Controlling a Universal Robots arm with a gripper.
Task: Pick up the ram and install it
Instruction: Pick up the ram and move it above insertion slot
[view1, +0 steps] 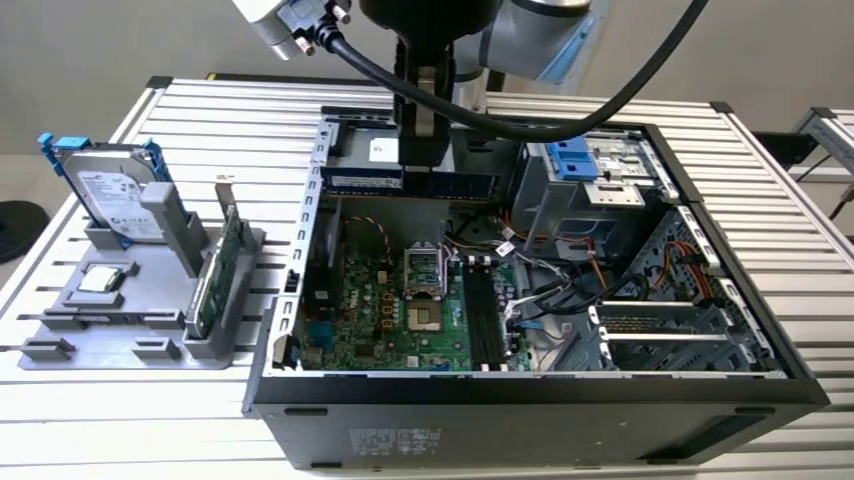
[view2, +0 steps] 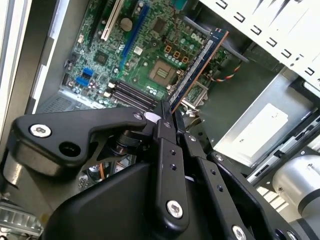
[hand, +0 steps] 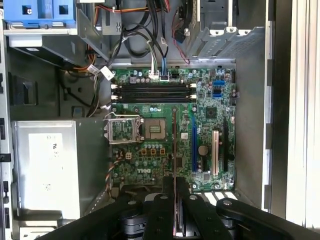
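The ram (view1: 358, 182) hangs level over the far end of the open computer case (view1: 534, 385), with my gripper (view1: 424, 160) shut on its middle. In the second wrist view the ram (view2: 197, 67) sticks out from between the black fingers (view2: 165, 125), its blue-labelled side showing. In the first wrist view I see the ram (hand: 174, 145) edge-on as a thin line above the motherboard (hand: 210, 115), and the gripper (hand: 174, 192) holds it. The black memory slots (hand: 152, 92) (view1: 483, 320) lie apart from the stick, beside the processor socket (hand: 150, 129).
On the exterior view's left, a grey holder (view1: 80, 320) carries a silver hard drive with blue rails (view1: 114, 195), a green expansion card (view1: 214, 270) and a small chip (view1: 100, 280). Loose cables (view1: 547, 290) and drive cages (view1: 594, 170) crowd the case's right side.
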